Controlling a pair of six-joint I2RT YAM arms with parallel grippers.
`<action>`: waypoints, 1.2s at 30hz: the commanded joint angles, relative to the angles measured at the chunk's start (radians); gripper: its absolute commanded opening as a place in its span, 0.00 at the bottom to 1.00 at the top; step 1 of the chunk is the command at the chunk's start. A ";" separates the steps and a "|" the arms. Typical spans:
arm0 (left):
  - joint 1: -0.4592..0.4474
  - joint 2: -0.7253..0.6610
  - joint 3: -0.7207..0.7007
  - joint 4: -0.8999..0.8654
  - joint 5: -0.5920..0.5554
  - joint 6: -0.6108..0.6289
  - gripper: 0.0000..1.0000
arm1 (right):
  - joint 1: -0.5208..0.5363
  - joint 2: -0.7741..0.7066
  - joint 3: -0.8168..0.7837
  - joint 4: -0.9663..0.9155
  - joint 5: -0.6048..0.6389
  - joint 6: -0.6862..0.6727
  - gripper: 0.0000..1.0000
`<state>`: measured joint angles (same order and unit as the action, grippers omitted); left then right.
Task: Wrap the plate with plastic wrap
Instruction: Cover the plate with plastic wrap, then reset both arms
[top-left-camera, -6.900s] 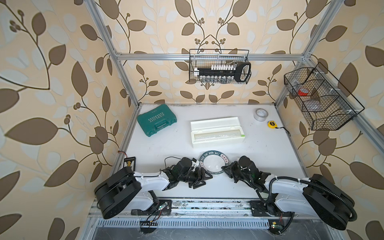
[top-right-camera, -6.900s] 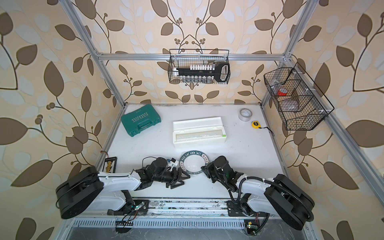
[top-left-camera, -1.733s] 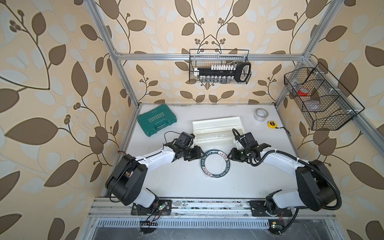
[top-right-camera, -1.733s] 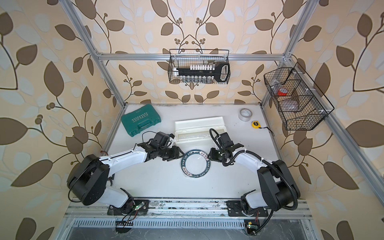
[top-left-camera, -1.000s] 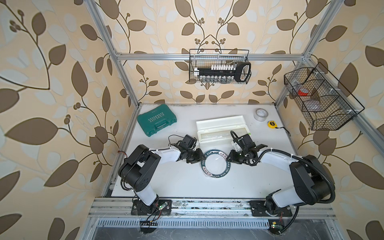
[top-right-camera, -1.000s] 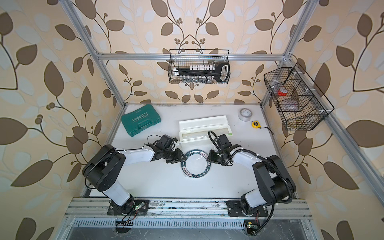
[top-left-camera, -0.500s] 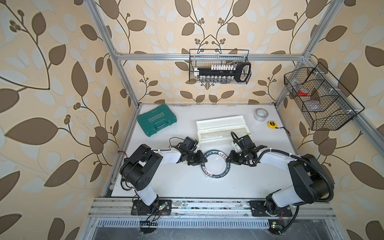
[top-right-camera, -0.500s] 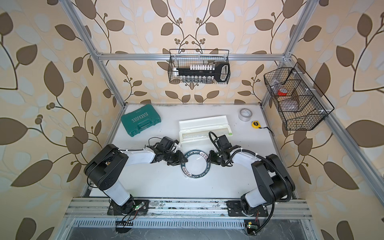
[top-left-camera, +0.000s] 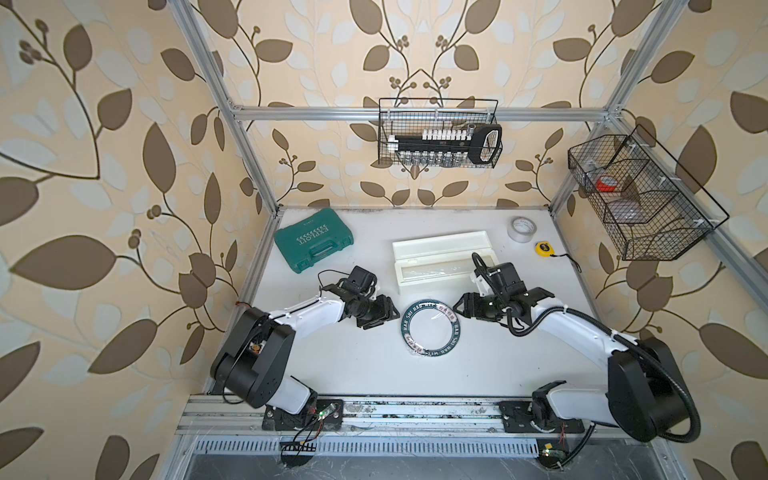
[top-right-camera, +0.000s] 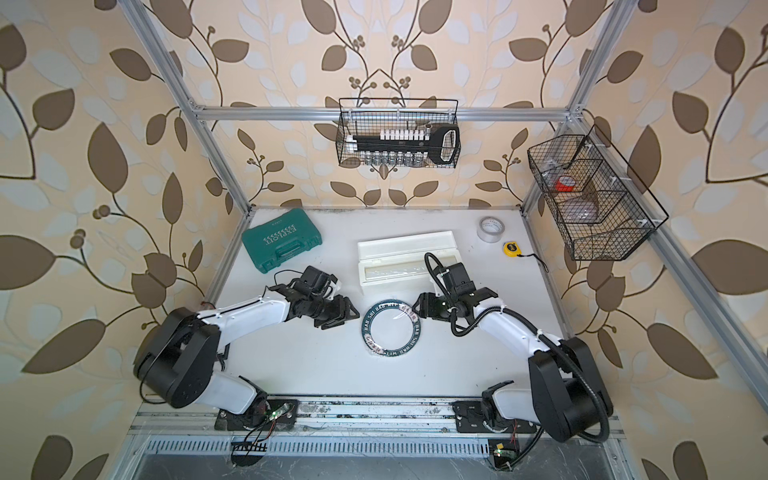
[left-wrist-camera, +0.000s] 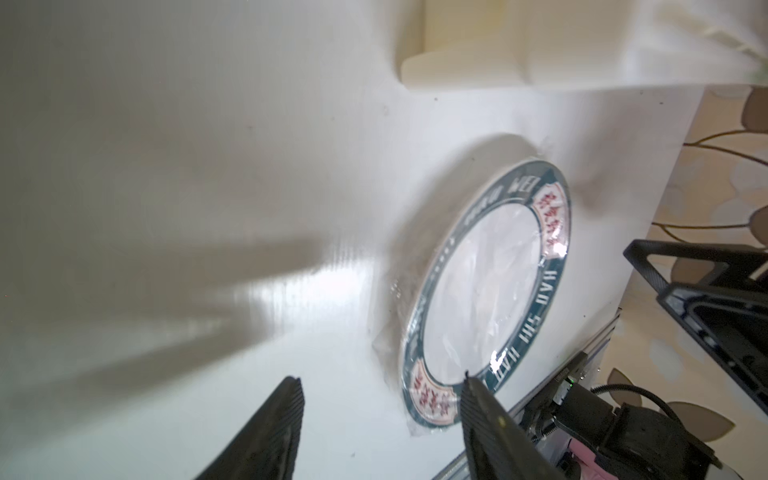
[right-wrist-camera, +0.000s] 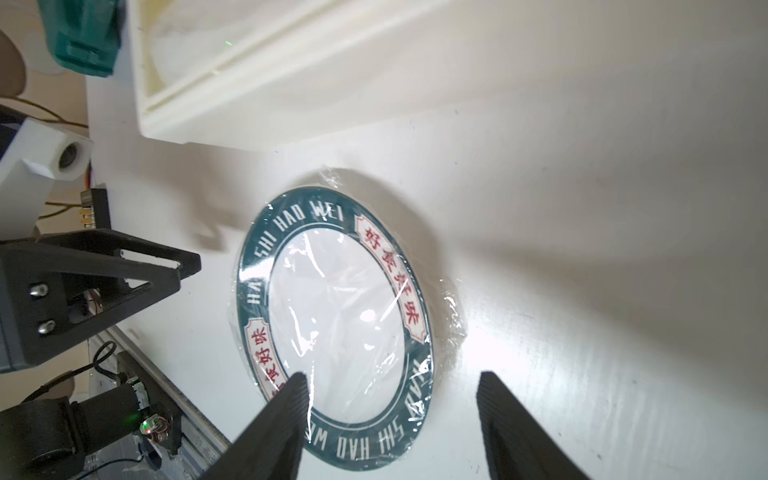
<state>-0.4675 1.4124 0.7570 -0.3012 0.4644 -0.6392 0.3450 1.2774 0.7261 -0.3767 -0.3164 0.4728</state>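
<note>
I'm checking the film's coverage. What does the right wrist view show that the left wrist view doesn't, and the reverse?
Right wrist only: the green tool case. Left wrist only: plastic wrap bunched beneath the rim of the plate on the left arm's side. Both: the wrap stretched over the plate, the white dispenser box, and that arm's own gripper, open: left gripper, right gripper.

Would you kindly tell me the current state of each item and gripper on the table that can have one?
plate: lying flat on the table, covered by film.
plastic wrap: stretched over the plate, crinkled around its edge.
dispenser box: lid open.
green tool case: closed.
left gripper: open, empty.
right gripper: open, empty.
</note>
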 joint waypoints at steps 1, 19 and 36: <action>-0.002 -0.167 0.016 -0.078 -0.076 0.075 0.64 | -0.002 -0.123 0.003 0.007 0.187 -0.035 0.71; 0.208 -0.276 -0.441 0.749 -1.021 0.542 0.89 | -0.153 0.084 -0.393 1.190 0.923 -0.407 0.90; 0.409 0.079 -0.396 1.081 -0.776 0.561 0.99 | -0.288 0.196 -0.406 1.313 0.647 -0.388 0.98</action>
<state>-0.0639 1.5135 0.3370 0.7219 -0.3138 -0.0658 0.0715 1.4662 0.2993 0.9344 0.4164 0.0628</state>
